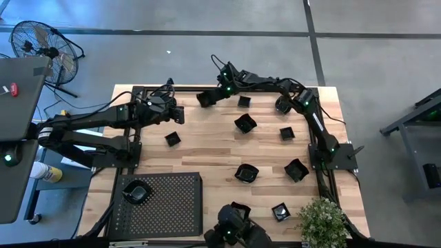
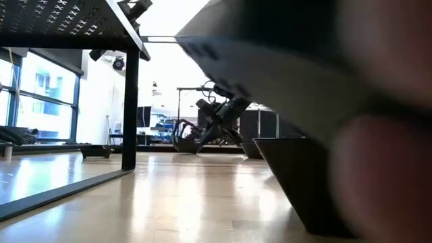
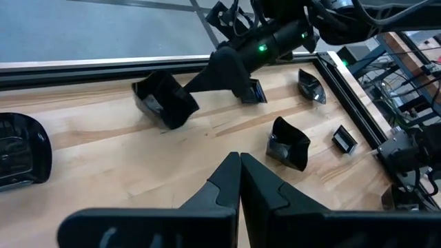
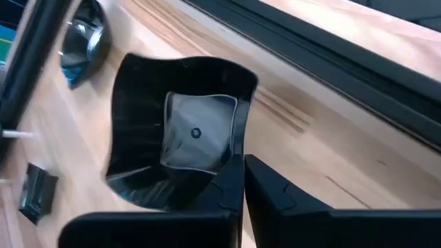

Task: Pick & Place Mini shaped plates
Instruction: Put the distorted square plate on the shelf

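Several small glossy black dishes lie scattered on the wooden table, among them one (image 1: 172, 138) at the left and one (image 1: 245, 124) in the middle. Another dish (image 1: 138, 193) sits on the perforated tray (image 1: 172, 207). My right gripper (image 1: 210, 95) is near the table's far edge, shut on a wavy-rimmed square dish (image 4: 179, 131), which also shows in the left wrist view (image 3: 165, 100). My left gripper (image 3: 239, 172) is shut and empty at the far left (image 1: 172, 110). My right gripper pinches the dish's rim (image 4: 238, 148) at one side between its two fingers, one finger on the inner face and one on the outer. The fingers slant down from the table's right. The dish is tilted, low over the table; whether it touches the wood I cannot tell.
More dishes lie at the right (image 1: 286, 132), (image 1: 296, 169) and near the front (image 1: 247, 173), (image 1: 280, 211). A potted plant (image 1: 322, 220) stands at the near right corner. A black frame rail (image 3: 103, 65) runs along the far edge.
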Robot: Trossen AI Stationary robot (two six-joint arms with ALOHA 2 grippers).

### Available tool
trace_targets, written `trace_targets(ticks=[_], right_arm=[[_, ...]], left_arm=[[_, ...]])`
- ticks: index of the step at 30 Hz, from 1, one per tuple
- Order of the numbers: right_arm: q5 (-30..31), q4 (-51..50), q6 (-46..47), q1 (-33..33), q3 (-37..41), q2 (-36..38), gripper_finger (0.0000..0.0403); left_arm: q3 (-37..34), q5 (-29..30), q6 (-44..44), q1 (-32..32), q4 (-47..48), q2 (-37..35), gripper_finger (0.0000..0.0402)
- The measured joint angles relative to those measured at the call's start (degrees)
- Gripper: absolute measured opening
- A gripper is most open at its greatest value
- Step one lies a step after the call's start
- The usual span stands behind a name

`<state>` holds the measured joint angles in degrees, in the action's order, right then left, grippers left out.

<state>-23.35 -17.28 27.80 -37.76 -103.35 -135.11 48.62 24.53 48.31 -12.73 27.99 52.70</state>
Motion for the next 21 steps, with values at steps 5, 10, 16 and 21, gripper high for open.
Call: trace_targets(ticks=[5, 10, 16, 21], right_arm=[[-0.18, -6.8, -5.88, -0.27, 0.0, 2.02, 0.0002], [1.09, -14.34, -12.33, 0.23, 0.67, 6.4, 0.0001], [1.35, -14.75, -13.3, 1.66, 8.1, 15.97, 0.0001], [4.05, -11.95, -14.03, 5.35, 16.95, 26.33, 0.0001]], left_arm=[[0.0, 0.0, 0.0, 0.0, 0.0, 0.01, 0.0001], [0.0, 0.02, 0.01, 0.0, -0.02, 0.02, 0.0001], [0.02, -1.67, 1.68, 0.0, -1.55, 2.19, 0.0003], [0.11, -2.92, 1.05, 0.0, -6.98, 6.94, 0.0041]])
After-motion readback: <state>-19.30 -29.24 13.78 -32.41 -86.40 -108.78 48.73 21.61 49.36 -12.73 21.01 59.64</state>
